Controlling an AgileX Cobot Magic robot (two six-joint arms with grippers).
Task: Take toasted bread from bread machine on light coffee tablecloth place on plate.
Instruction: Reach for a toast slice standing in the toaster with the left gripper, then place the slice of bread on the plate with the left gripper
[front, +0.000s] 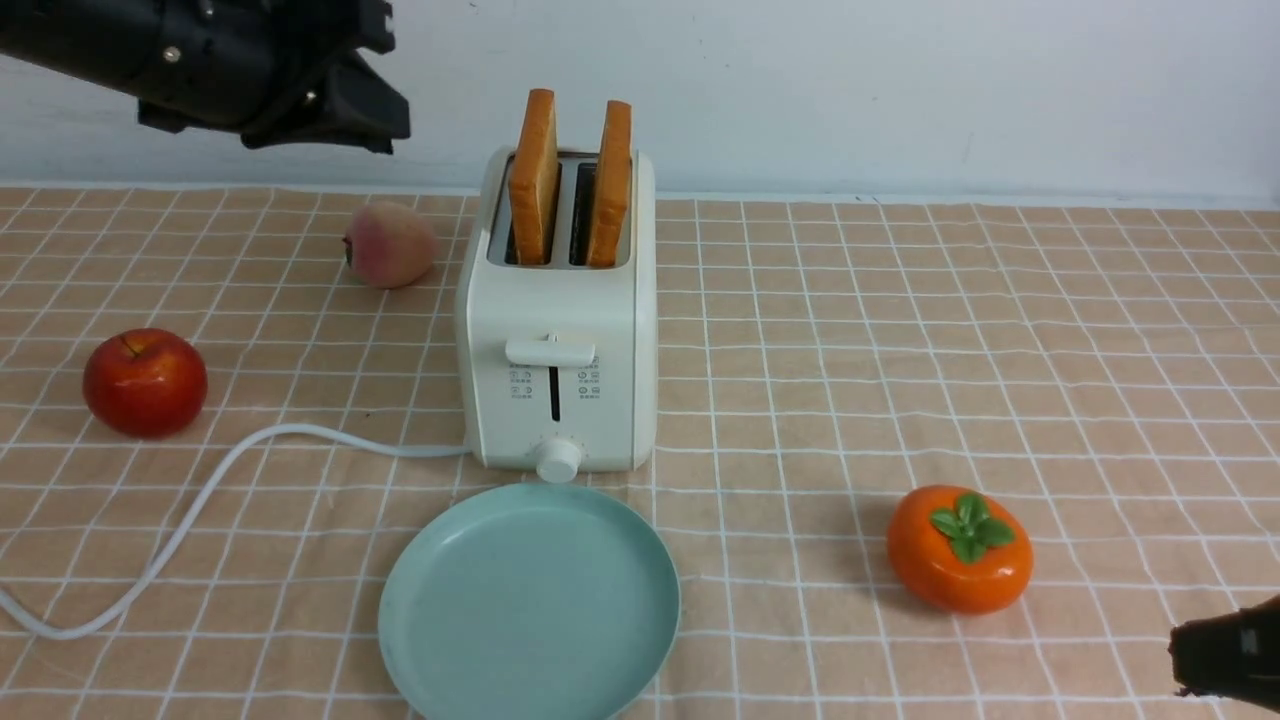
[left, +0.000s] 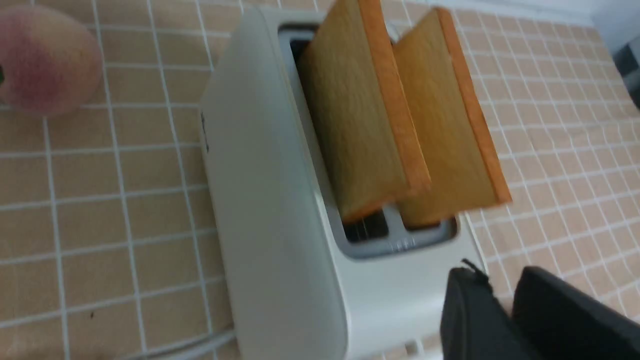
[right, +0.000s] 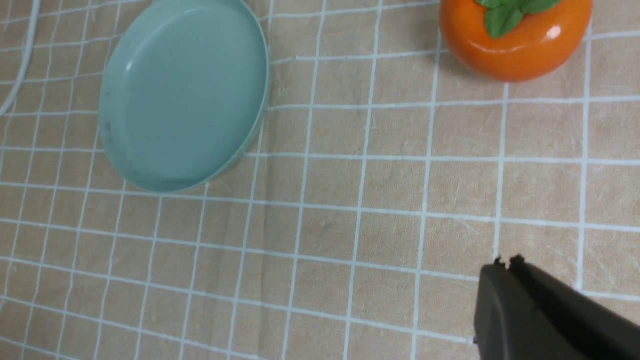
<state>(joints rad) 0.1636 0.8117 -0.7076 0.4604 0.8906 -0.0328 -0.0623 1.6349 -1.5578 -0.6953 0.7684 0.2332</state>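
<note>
At the far-left corner, your left gripper (front: 398, 88) hung with fingers slightly parted; both toast slices (front: 534, 175) stood in the toaster (front: 555, 320); your right gripper (right: 505, 261) sat closed by the near-right corner.

Staged tabletop: checked tablecloth (front: 900, 350), bare wall (front: 900, 80)

Toaster (front: 556, 340) front icons too small, no legible txt.

Front cam: robot side, centred, facing forward, wide over the whole tablecloth (front: 900, 330). Left wrist cam: close, angled down past left gripper (left: 500, 280) onto bread machine (left: 270, 225) slots ahead of it. Right wrist cam: close over the tablecloth, plate (right: 185, 95) and persimmon (right: 515, 40) ahead of right gripper (right: 505, 261). Front cam also covers all three.
</note>
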